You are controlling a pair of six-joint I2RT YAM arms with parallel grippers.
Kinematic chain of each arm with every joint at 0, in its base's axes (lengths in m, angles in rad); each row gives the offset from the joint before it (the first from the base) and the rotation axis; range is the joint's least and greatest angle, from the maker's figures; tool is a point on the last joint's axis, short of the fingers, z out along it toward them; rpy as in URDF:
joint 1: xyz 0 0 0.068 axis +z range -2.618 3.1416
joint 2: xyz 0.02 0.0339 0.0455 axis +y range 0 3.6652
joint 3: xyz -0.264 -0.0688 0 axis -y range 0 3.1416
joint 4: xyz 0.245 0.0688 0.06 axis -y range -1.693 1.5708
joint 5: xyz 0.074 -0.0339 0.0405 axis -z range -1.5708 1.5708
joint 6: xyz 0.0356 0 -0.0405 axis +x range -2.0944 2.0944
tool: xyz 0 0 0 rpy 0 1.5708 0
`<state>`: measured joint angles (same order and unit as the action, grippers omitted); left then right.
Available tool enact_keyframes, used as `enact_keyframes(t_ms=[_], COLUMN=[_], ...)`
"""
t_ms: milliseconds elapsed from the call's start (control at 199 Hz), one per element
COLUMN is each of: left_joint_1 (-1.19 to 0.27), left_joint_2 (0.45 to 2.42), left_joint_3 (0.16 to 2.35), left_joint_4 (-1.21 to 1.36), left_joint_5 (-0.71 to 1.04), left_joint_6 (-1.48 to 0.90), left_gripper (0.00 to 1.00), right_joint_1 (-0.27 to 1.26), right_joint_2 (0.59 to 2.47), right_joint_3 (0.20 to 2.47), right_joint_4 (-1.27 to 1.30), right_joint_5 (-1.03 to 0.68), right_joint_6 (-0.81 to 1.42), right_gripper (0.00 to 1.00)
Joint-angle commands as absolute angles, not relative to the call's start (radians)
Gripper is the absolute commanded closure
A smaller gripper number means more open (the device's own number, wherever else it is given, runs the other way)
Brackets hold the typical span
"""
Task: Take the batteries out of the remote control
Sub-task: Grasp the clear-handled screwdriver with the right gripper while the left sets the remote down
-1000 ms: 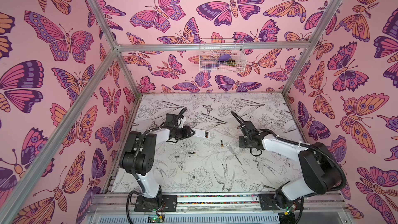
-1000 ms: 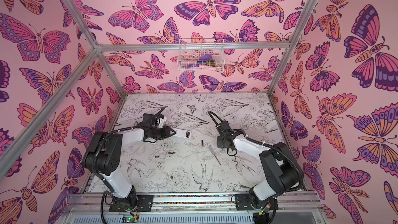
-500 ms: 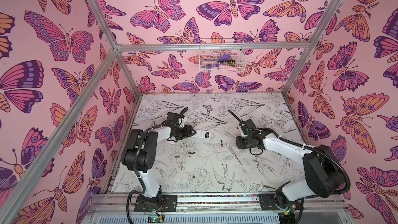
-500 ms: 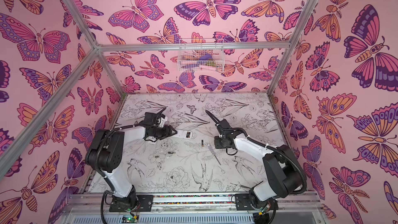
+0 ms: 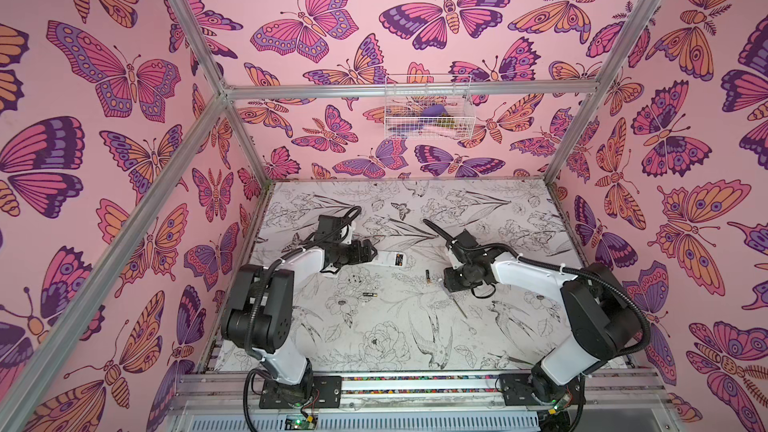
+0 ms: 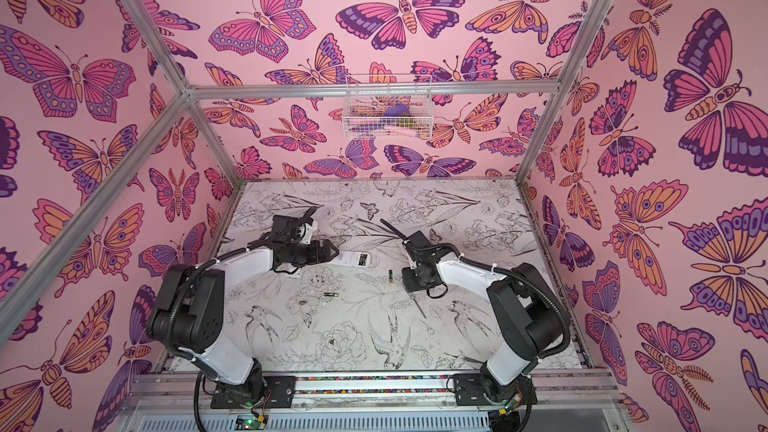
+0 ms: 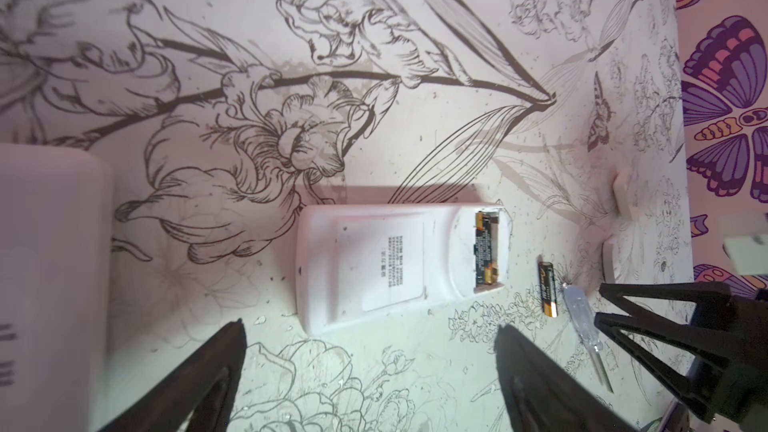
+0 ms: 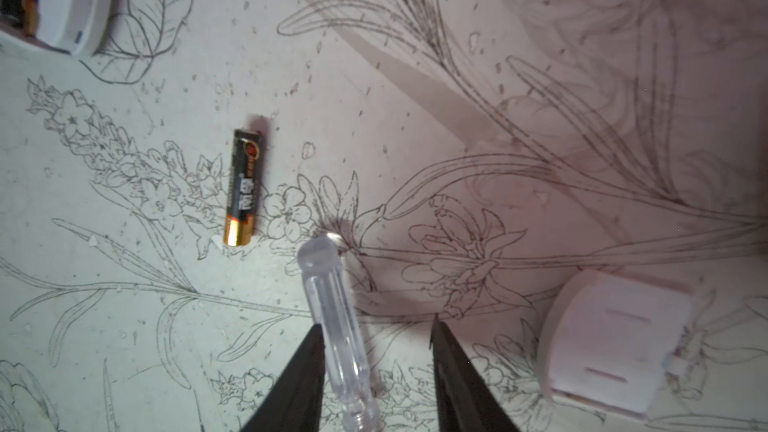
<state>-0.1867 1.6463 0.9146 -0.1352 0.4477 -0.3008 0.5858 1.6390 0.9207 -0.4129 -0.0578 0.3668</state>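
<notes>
The white remote control [image 7: 374, 259] lies back up with its compartment uncovered, and one of the batteries [image 7: 485, 251] still sits in it. My left gripper [image 7: 370, 338] is open wide just short of the remote's end, holding nothing. In both top views the remote [image 5: 392, 260] [image 6: 353, 259] lies to the right of the left gripper [image 5: 374, 253]. A loose battery [image 8: 243, 189] [image 5: 427, 277] lies beside the remote, another [image 5: 369, 295] nearer the front. My right gripper [image 8: 376, 344] is open astride a clear-handled tool [image 8: 336, 317], which touches one finger only.
A white battery cover [image 8: 611, 347] lies close beside the right gripper. Two small white pieces [image 7: 623, 197] [image 7: 609, 259] lie beyond the remote. A large white rounded object [image 7: 45, 284] lies by the left gripper. A wire basket [image 5: 428, 108] hangs on the back wall.
My left gripper's jaws have opened wide at the remote's end. My right gripper has shifted a little left and forward over the clear-handled tool.
</notes>
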Motion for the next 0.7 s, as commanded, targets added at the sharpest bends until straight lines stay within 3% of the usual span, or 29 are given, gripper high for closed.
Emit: enact_keyframes(t_ms=[0,401,692], left_joint_1=[-0.174,-0.164,-0.156], left_joint_2=[1.607,1.58,1.58], left_joint_3=[0.901,0.909,0.917], left_joint_4=[-0.153,-0.147,-0.162], left_joint_5=[0.432,0.465,0.464], left_joint_6=[-0.258,-0.229,-0.215], left_gripper=[0.03,0.0,0.0], right_joint_1=[0.593,0.598,0.597], right_joint_2=[1.658,1.728,1.737], right_joint_3=[0.946,0.932,0.955], right_joint_4=[-0.437,-0.411,-0.445], right_joint_5=[-0.07,-0.07,-0.055], right_joint_6=[0.349,0.342,0.347], right_gripper=[0.57,0.65,0.86])
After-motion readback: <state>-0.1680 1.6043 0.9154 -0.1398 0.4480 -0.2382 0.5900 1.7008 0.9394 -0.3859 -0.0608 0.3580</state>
